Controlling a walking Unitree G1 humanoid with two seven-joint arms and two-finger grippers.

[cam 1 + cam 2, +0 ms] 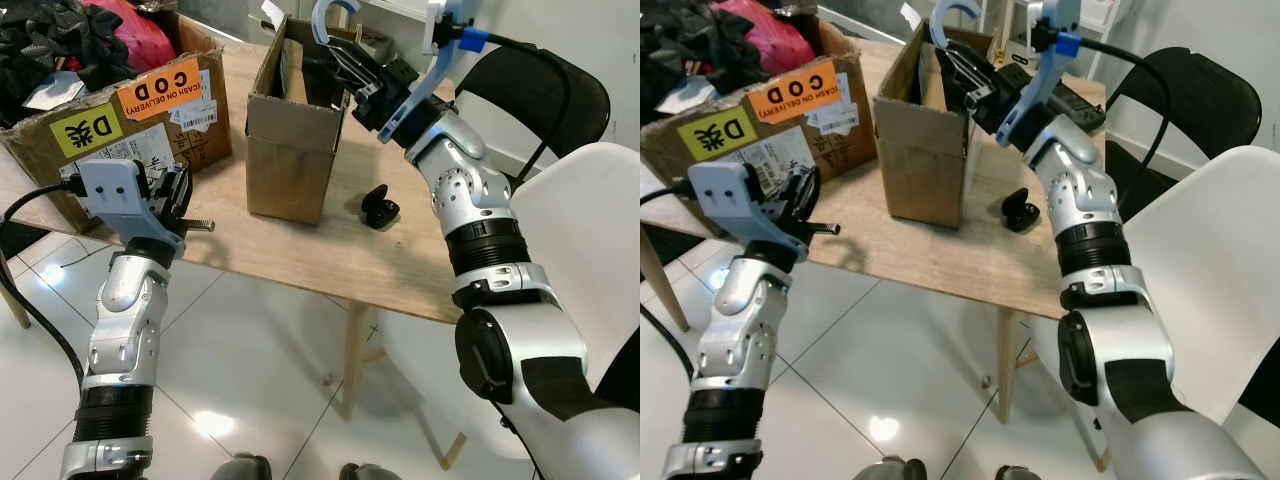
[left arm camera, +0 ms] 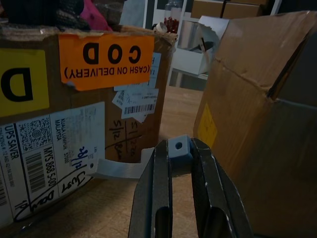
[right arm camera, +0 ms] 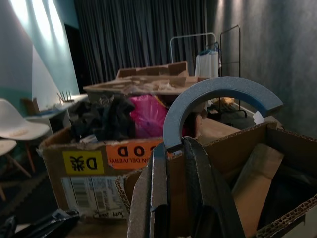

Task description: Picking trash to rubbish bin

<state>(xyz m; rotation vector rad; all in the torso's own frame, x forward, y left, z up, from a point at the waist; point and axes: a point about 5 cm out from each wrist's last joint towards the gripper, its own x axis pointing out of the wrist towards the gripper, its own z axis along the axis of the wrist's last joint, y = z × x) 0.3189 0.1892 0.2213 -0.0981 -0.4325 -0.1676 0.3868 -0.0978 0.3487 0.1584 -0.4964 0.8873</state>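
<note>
Your wooden desk [image 1: 330, 250] runs across the upper half of the frame, with a white chair [image 1: 585, 230] at the right edge. At the upper left sits the big cardboard box [image 1: 150, 120] with the orange COD label, stuffed with dark and pink items. Just beside it, near top centre, stands the smaller open carton [image 1: 290, 150] serving as the bin.

Your right arm rises from the lower right, elbow bent, forearm angled up and leftward so the right pincer [image 1: 345, 60] hangs over the carton's open top. Its fingers are clamped on a blue-grey curved plastic piece [image 1: 333, 12], which arches above the opening.

Your left arm climbs from the lower left, wrist level with the desk edge. The left pincer [image 1: 180, 200] is closed on a small grey bracket [image 2: 179, 151], held in front of the big box.

A small black case [image 1: 379, 208] lies on the desk right of the carton.
</note>
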